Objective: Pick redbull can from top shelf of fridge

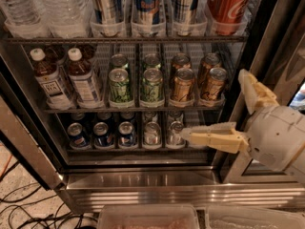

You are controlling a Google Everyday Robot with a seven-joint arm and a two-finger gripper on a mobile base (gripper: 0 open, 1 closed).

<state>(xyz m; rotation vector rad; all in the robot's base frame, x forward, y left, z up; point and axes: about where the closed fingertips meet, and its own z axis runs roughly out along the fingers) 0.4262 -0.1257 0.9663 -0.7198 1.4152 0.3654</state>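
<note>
My cream two-finger gripper (213, 105) is released and empty, low on the right beside the stainless-steel glass-door fridge (143, 181). The tall slim silver-and-blue-checked redbull can (187, 3) stands upright in a clear tray on the wire top shelf (71, 40), between a solid-blue slim can (147, 4) and a red Coca-Cola can (228, 4). It's probably rigid, thin-walled and slick, so I'd grip it mid-body. The lanes are tight and the neighbours sit close.

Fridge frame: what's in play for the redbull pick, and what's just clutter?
Job:
redbull can and its checked twin; top shelf; fridge; gripper, open, low right by the bottom rack.

Clutter:
water bottles; blue slim can; Coca-Cola can; brown bottles; green cans; gold cans; floor cables.
</note>
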